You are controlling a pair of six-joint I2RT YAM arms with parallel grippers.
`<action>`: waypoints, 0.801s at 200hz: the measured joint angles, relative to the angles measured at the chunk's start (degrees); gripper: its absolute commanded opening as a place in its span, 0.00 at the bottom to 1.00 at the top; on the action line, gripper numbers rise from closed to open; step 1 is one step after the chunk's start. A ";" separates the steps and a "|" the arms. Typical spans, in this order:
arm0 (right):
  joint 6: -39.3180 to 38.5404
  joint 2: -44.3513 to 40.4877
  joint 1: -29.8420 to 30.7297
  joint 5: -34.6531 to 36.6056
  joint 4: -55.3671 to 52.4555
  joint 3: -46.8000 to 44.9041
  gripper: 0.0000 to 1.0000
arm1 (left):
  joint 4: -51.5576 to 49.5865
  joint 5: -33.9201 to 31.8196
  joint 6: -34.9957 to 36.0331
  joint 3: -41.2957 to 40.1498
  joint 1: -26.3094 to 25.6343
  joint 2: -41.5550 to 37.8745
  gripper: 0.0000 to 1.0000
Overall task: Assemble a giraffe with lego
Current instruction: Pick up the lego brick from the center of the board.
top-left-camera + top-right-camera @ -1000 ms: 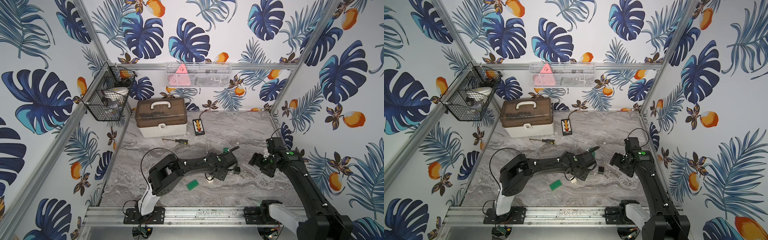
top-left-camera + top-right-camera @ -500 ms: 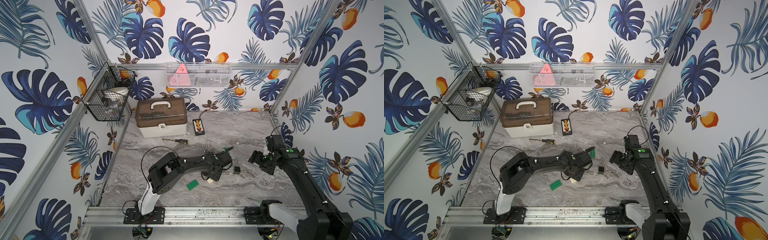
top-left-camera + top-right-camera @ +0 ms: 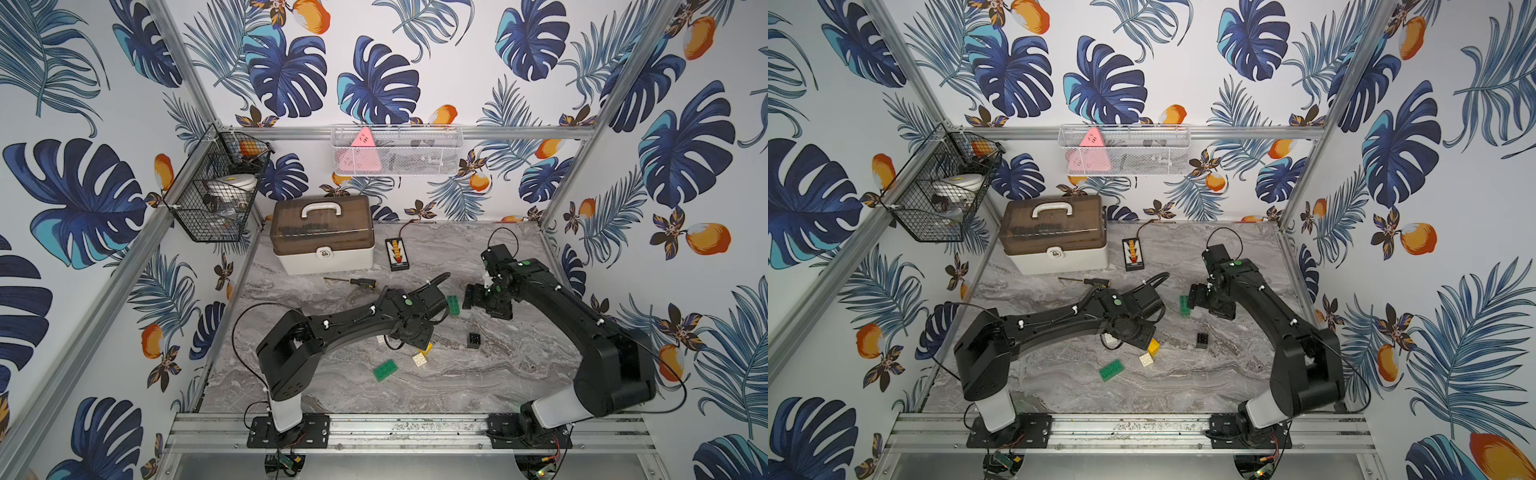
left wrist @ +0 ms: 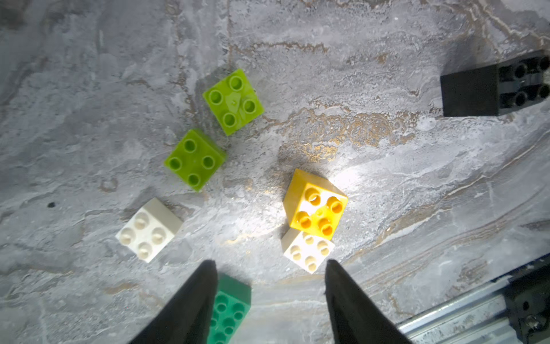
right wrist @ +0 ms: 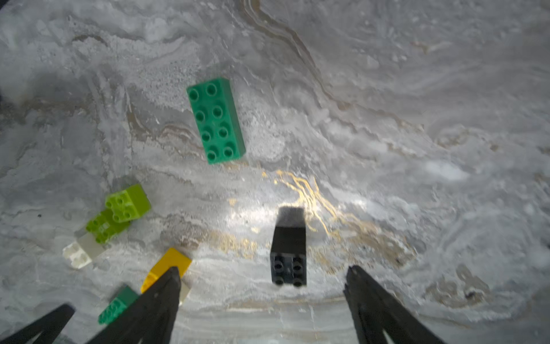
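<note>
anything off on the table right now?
Mostly fine. The yellow brick overlaps a corner of a white brick and looks tipped against it, though I can't be sure. A screwdriver also lies loose near the storage case.

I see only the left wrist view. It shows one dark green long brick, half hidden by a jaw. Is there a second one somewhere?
Observer: Yes, a second dark green long brick lies alone near the right gripper.
Operator: Does that gripper hold something?
Observer: No, its jaws stand open and empty.
Operator: What is at the back of the table?
Observer: A closed toolbox with a white handle.
</note>
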 measured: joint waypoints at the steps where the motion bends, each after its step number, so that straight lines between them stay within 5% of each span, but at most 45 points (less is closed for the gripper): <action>1: 0.00 0.24 0.04 0.02 0.04 0.13 0.89 | 0.00 0.02 0.00 -0.09 0.02 -0.11 0.64; 71: -5.25 21.27 2.58 -0.22 3.48 13.00 0.85 | -1.18 0.02 -0.15 -7.93 6.16 -7.89 0.64; 160: -11.47 32.33 4.37 -3.85 4.02 23.47 0.74 | -1.31 0.48 0.28 -12.07 8.92 -9.70 0.63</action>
